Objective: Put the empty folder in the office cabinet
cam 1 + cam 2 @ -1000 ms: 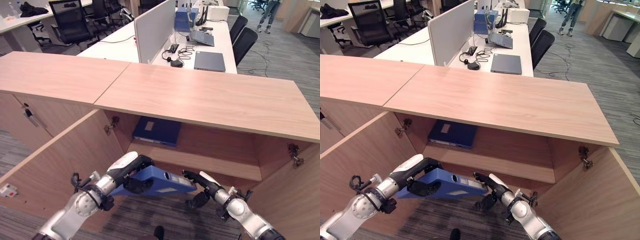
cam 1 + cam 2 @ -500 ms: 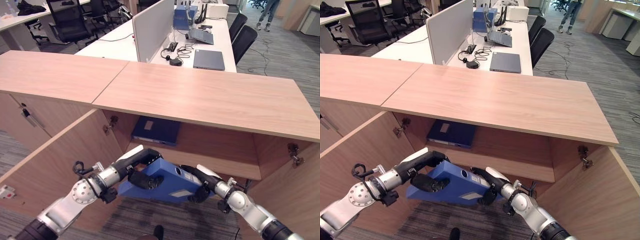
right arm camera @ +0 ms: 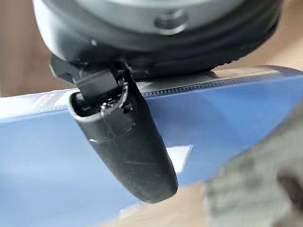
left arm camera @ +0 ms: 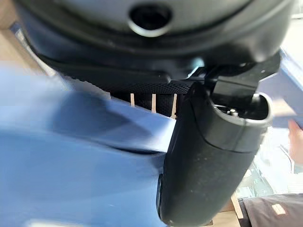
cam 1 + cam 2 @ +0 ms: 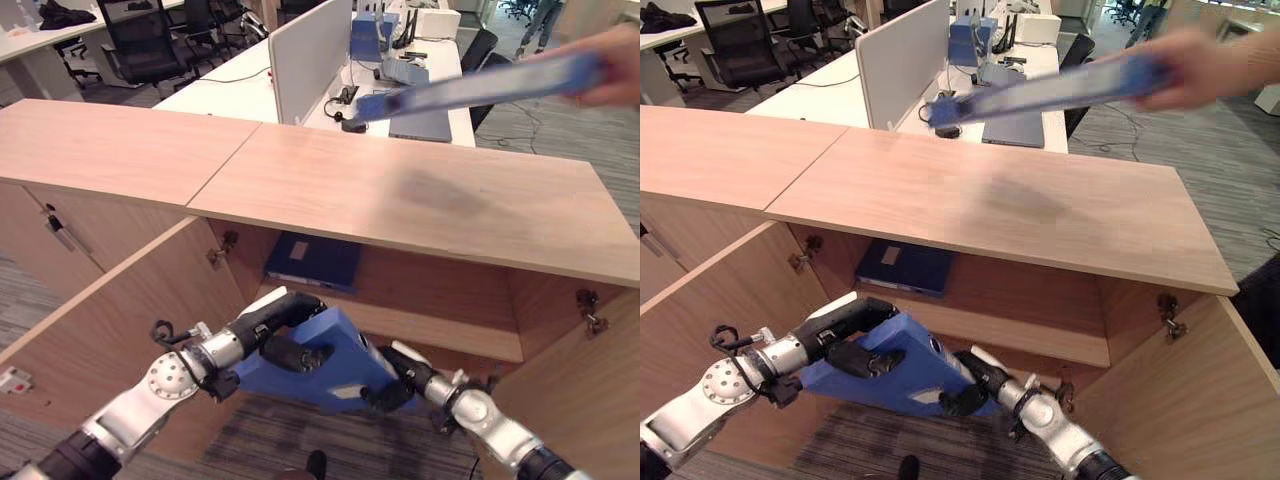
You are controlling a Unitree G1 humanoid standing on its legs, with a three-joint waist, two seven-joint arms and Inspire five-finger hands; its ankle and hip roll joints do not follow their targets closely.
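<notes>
Carrying the blue folder low before the open cabinet, left hand clamped on it and right hand closing on it, the robot next needs to level it and slide it onto the shelf (its white label is unreadable).

Blurred hand above, dark fingers below

A person's hand swings a motion-smeared blue folder over the cabinet top, arm cut off. The right hand sits in plain view at the tilted blue binder's lower right edge; its dark fingers can be made out against it.
</notes>
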